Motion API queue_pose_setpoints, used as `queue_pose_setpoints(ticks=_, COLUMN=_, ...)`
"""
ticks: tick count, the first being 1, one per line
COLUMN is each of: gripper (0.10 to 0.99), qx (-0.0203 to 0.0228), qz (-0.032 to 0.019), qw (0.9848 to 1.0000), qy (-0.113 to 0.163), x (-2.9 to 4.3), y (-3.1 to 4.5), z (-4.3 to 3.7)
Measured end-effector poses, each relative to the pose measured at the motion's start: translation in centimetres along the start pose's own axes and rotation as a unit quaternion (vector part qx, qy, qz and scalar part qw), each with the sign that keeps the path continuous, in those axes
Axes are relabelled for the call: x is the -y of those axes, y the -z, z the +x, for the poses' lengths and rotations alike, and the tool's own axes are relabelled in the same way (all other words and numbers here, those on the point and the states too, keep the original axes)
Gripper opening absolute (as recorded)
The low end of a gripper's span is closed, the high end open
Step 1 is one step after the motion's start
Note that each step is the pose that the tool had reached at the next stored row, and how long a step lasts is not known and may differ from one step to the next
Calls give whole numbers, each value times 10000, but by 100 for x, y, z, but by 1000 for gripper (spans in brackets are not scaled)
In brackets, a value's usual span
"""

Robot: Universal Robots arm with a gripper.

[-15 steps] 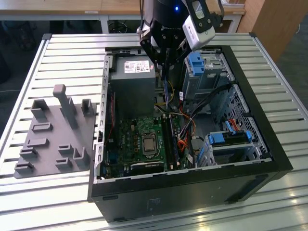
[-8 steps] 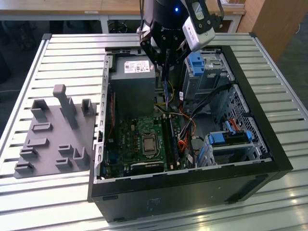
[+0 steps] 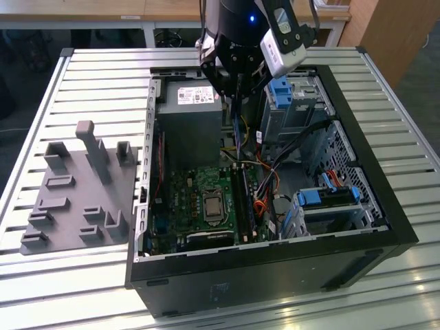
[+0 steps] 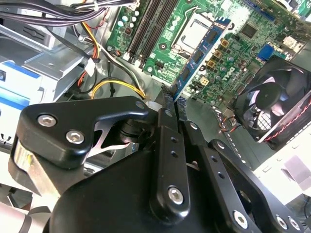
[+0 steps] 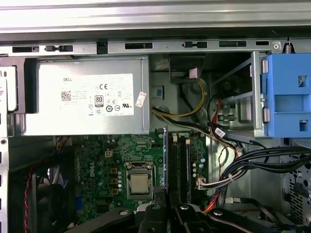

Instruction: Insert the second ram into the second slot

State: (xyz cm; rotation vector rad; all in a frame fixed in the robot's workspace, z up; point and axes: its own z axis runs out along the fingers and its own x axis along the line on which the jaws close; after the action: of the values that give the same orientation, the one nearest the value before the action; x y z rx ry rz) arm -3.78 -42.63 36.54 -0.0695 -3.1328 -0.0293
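My gripper [image 3: 237, 103] hangs over the open computer case [image 3: 385, 227] and is shut on the second ram [image 3: 238, 132], a thin blue-green stick pointing down at the motherboard [image 3: 185, 199]. In the second wrist view the ram [image 4: 200, 51] runs out from between the fingertips [image 4: 167, 99] above the board, near the processor socket [image 4: 193, 30]. In the first wrist view the stick [image 5: 165, 160] shows edge-on, just beside the long dark memory slots [image 5: 179, 165]. The slots [image 3: 242, 196] lie well below the ram's lower end; the stick is in the air, touching nothing.
A grey power supply [image 3: 189, 120] stands close to the gripper on the exterior view's left. Bundled cables [image 3: 289, 144] and blue drive brackets [image 3: 282, 89] crowd the other side. A fan [image 4: 282, 102] sits by the board. A grey fixture plate [image 3: 75, 192] lies outside the case.
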Motion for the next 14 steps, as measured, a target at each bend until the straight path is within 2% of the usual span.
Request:
queue_pose_setpoints(ticks=12, gripper=137, qx=1, qz=22, qw=10000, qy=-28, x=69, y=-70, z=-3)
queue_pose_setpoints(ticks=14, gripper=137, qx=1, qz=23, qw=10000, qy=-28, x=76, y=-105, z=-4)
